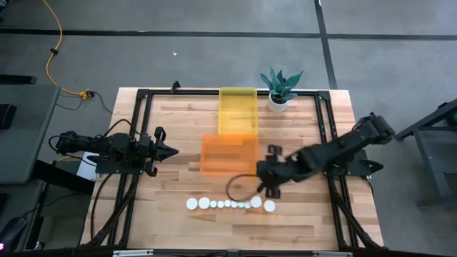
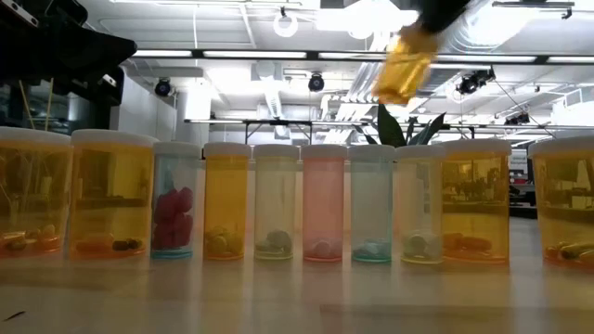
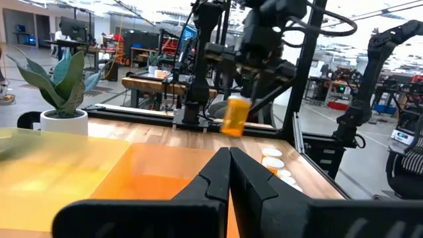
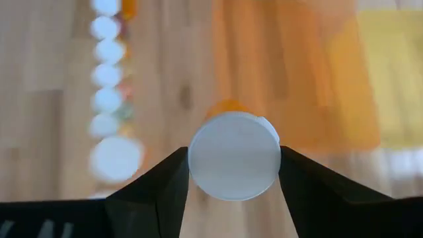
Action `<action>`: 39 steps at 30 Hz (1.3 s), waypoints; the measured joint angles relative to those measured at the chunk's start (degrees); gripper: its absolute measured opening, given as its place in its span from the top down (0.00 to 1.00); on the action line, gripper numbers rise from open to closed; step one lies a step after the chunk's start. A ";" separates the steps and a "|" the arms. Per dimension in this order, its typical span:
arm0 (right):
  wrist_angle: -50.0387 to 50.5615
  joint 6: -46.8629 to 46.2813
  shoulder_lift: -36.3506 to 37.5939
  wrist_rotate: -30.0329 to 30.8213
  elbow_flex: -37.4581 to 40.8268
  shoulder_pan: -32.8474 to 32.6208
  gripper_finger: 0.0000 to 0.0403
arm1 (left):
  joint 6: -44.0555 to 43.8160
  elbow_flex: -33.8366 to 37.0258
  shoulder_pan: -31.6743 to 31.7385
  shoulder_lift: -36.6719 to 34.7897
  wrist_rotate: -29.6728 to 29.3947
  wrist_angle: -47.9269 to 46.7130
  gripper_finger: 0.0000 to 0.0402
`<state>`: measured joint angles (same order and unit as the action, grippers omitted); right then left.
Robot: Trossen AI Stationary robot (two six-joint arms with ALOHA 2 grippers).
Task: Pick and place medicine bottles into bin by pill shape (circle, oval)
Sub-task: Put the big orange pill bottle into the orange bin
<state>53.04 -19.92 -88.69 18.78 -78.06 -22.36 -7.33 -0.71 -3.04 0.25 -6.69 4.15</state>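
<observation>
- The right claw (image 4: 232, 173) holds one medicine bottle (image 4: 233, 155) by its sides; the two fingers (image 4: 160, 182) press just below the round white cap.
- The claw is opened only as wide as this bottle.
- In the low view the held bottle (image 2: 403, 67) is amber, tilted, and hangs in the air above the row.
- In the high view the right claw (image 1: 270, 183) is above the tabletop (image 1: 178, 128), close to the right end of the row and beside the near right corner of the orange bin (image 1: 228, 153).
- The left claw (image 1: 168, 150) waits at the left side of the tabletop, its fingers (image 3: 228, 173) pressed together and holding nothing.
- The row of bottles (image 1: 230, 204) stands near the front edge of the tabletop; in the low view I count ten bottles standing side by side.
- There are two bins: the orange one, and the yellow bin (image 1: 237, 108) directly behind it, touching it.
- One plant in a white pot (image 1: 278, 102) stands to the right of the yellow bin.
</observation>
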 joint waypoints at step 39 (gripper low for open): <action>-2.09 14.86 -15.25 -12.22 0.13 23.12 0.51 | 0.00 0.00 -0.01 0.00 -0.39 0.01 0.99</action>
<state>50.95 -5.06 -103.94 6.57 -77.93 0.75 -7.33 -0.71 -3.05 0.25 -7.09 4.16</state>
